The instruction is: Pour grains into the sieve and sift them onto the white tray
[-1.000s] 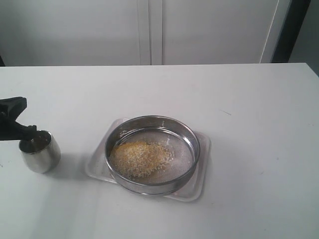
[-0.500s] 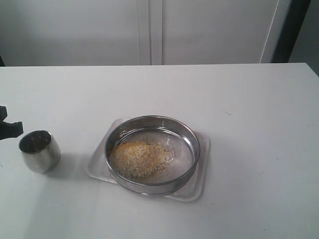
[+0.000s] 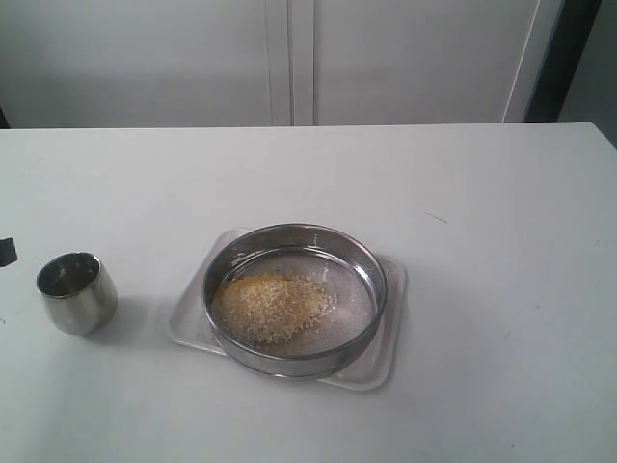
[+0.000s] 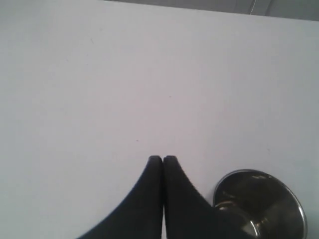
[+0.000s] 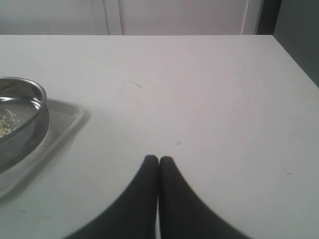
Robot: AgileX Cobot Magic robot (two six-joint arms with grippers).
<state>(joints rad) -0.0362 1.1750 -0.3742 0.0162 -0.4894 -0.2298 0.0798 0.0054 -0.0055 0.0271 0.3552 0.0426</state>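
Observation:
The steel sieve [image 3: 362,265] rests on the white tray [image 3: 390,347] near the table's middle, with a yellow-beige heap of grains [image 3: 270,306] on the left part of its mesh. The sieve [image 5: 35,102], the tray [image 5: 67,117] and a few grains [image 5: 6,125] also show in the right wrist view. My left gripper [image 4: 163,159] is shut and empty over bare table beside the steel cup [image 4: 261,204]; only a dark tip of it [image 3: 6,252] shows at the exterior view's left edge. My right gripper [image 5: 159,159] is shut and empty, apart from the tray.
A small rounded steel cup [image 3: 77,291] stands upright on the table left of the tray. White cabinet doors [image 3: 289,58] rise behind the table's far edge. A dark gap [image 3: 564,58] lies at the back right.
My left gripper has moved away from the steel cup and drawn back to the left, almost out of the exterior view. The cup, sieve and grains have not moved.

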